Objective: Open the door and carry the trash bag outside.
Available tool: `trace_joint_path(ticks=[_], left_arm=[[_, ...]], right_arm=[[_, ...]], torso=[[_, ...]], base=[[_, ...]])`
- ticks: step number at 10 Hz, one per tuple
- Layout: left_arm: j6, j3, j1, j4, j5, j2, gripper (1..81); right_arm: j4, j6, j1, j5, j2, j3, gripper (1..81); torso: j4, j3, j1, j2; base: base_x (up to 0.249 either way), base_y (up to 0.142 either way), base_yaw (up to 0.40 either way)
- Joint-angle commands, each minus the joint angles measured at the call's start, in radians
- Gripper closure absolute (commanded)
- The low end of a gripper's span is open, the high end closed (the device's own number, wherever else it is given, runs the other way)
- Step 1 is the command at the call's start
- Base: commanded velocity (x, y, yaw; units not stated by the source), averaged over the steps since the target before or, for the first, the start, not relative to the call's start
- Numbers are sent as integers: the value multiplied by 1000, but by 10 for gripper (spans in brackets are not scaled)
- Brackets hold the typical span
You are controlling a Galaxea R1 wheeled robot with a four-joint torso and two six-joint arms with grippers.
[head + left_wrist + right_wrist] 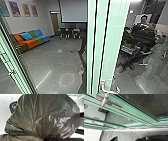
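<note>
Grey floor [56, 61] lies beyond the pale green door frame [110, 37]. Your trash bag [41, 116], at the left wrist frame's centre, is dark, shiny and wrinkled. It should be soft, rather light, slippery; grip its gathered neck [43, 135], where your left tool [46, 138] seems clamped. About the right tool, you cannot tell.

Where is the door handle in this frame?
In the head view, the door handle is low and right of centre, on the pale green frame, below and left of the person.
</note>
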Motion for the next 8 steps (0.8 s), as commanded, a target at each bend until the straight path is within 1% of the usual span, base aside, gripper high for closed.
trace_joint_path(ticks=[1, 2, 4, 6, 7, 8], left_arm=[[1, 11, -45, 4, 54, 0, 811], [1, 11, -45, 4, 54, 3, 811], [0, 11, -45, 2, 54, 3, 811], [-2, 11, -47, 1, 54, 3, 811], [-2, 11, -45, 1, 54, 3, 811], [-2, 9, -47, 1, 54, 3, 811]], right_arm=[[110, 4, 252, -242, -78, 75, 10], [150, 5, 296, -257, -72, 70, 10], [281, 5, 376, -258, -73, 76, 10], [425, 5, 419, -241, -54, 76, 10], [480, 5, 434, -234, -31, 66, 10], [491, 5, 451, -226, 0, 58, 10]], torso=[[0, 0, 0, 0], [0, 0, 0, 0], [0, 0, 0, 0], [0, 0, 0, 0], [0, 0, 0, 0], [0, 0, 0, 0]], base=[[0, 0, 0], [0, 0, 0], [0, 0, 0], [0, 0, 0], [0, 0, 0], [0, 0, 0]])
